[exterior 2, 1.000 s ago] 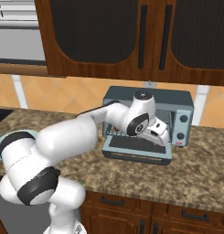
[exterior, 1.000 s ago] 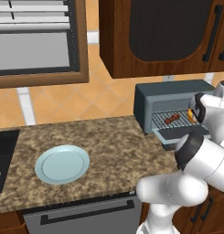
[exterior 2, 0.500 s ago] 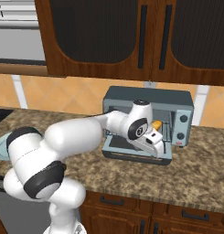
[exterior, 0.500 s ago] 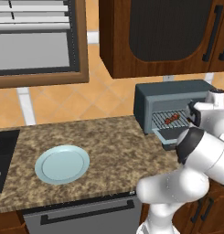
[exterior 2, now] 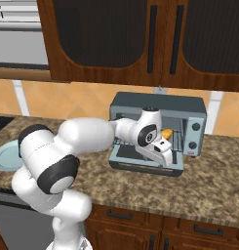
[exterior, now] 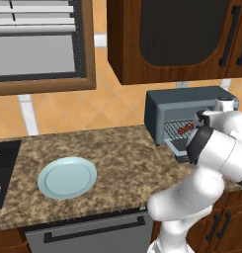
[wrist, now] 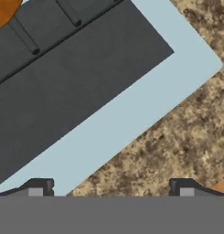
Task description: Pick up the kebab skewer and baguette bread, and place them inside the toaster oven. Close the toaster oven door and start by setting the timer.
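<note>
The blue-grey toaster oven [exterior 2: 160, 105] stands on the counter with its door [exterior 2: 140, 157] folded down flat. On its wire rack lies the kebab skewer [exterior: 184, 128], and the golden baguette bread [exterior 2: 166, 133] rests toward the right side. The hand view catches the baguette bread [wrist: 2, 9] at the top left, past the door's dark glass [wrist: 72, 77] and pale frame. My gripper [exterior 2: 165, 152] hangs just above the door's front right corner. In the hand view the gripper [wrist: 111, 189] is open and empty, fingertips [wrist: 38, 186] wide apart.
A light blue plate [exterior: 67, 177] lies on the granite counter [exterior: 122, 153] to the left, and a black cooktop [exterior: 1, 168] sits at the far left. Dark wood cabinets [exterior 2: 140, 39] hang close over the oven. The light control panel [exterior 2: 193, 134] is on its right side.
My hand has drawn back out of the oven mouth and turned down over the door. The baguette, hidden behind the hand a second ago, now shows on the rack.
</note>
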Tool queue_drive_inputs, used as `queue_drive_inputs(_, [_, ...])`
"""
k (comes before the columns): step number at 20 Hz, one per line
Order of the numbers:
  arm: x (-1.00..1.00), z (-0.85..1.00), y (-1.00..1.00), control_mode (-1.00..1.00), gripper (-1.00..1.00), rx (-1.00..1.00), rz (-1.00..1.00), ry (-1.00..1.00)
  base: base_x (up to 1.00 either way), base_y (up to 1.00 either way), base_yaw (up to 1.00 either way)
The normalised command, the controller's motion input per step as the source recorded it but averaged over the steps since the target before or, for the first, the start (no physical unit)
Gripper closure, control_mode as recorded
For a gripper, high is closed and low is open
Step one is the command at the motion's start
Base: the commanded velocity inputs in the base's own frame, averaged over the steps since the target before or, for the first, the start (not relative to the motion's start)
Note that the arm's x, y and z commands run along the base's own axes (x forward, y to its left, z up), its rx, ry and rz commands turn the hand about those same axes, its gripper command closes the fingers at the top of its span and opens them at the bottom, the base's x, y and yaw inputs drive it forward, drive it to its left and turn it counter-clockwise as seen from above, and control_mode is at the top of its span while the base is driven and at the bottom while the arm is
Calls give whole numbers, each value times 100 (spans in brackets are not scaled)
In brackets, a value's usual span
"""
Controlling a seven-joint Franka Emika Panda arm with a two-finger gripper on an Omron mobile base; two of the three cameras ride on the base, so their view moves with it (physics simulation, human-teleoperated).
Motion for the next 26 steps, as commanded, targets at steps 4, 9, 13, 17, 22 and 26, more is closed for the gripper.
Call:
queue_drive_inputs(4, [27, -9, 7, -100, -100, 0, -3, 0, 0, 0, 0])
queue_drive_inputs(9, [52, -10, 33, -100, -100, 0, -9, 0, 0, 0, 0])
queue_drive_inputs(13, [42, -1, 11, -100, -100, 0, -7, 0, 0, 0, 0])
queue_drive_inputs(17, [36, 0, 3, -100, -100, 0, -5, -2, 0, 0, 0])
queue_drive_inputs(22, [47, 0, 0, -100, -100, 0, -5, -6, 0, 0, 0])
queue_drive_inputs(26, [36, 0, 0, -100, -100, 0, -5, -11, 0, 0, 0])
